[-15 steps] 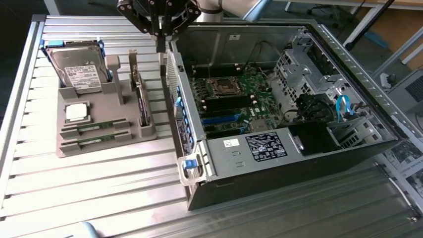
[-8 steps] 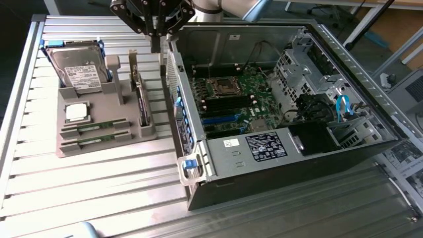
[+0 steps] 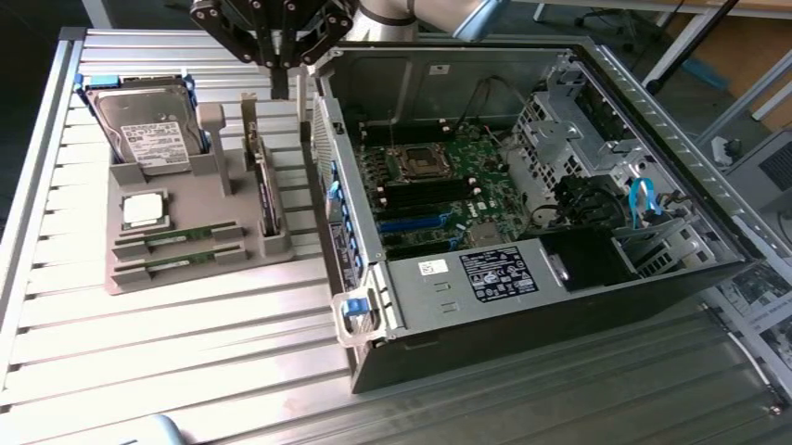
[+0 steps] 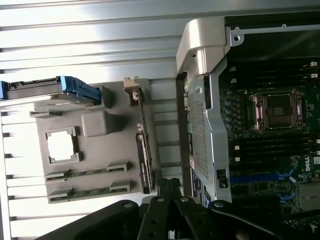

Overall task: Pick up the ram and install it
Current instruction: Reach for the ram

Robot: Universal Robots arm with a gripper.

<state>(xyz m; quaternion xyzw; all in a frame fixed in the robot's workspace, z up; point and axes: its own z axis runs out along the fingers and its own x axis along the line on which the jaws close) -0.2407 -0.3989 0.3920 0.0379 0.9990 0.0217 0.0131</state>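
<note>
Your claw (image 3: 278,91) hovered empty, tips together, beside the case (image 3: 371,306), with the ram (image 3: 173,238) at its seven o'clock, slotted edge-up in the tray (image 3: 198,199) for pinching.

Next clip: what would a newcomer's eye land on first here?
The open computer case dominates the exterior view's right, its green motherboard laid bare. On that view's left a grey parts tray carries a hard drive, a silver processor and two ram sticks lying in their slots. The hand hangs above the gap between tray and case.
</note>
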